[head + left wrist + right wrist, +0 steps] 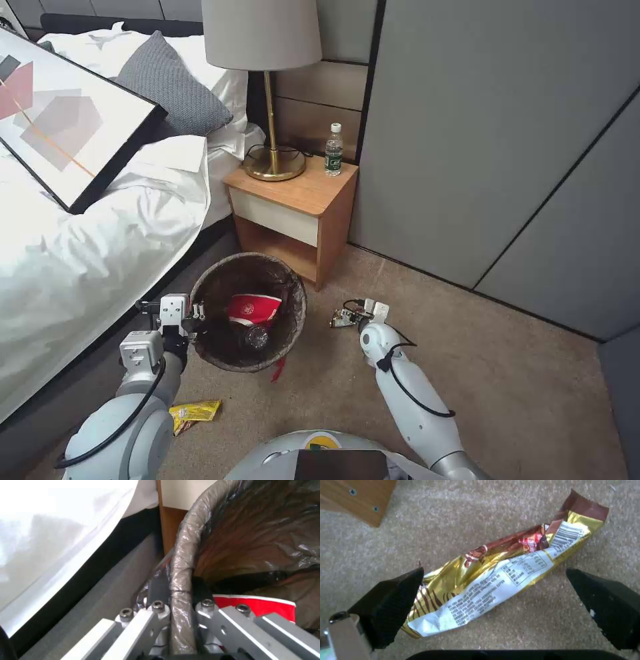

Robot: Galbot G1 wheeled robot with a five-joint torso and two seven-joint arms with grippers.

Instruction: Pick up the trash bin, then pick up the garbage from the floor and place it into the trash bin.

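Observation:
The trash bin [298, 319], round with a dark liner over its rim, is held up off the carpet beside the bed. My left gripper [193, 319] is shut on its left rim [181, 562], one finger inside and one outside. Inside lie a red-and-white cup [254, 308] [263, 605] and a clear bottle [256, 337]. My right gripper [348, 317] hovers low and open over a gold-and-brown snack wrapper [493, 580] on the floor, with its black fingertips [391, 602] on either side of it and not touching. A yellow wrapper [195, 412] lies on the carpet near my left arm.
A wooden nightstand [293, 200] stands just behind the bin, carrying a brass lamp [273, 160] and a water bottle [333, 150]. The bed [80, 267] runs along the left. Grey wall panels [500, 147] close the right side. Open carpet [520, 373] lies to the right.

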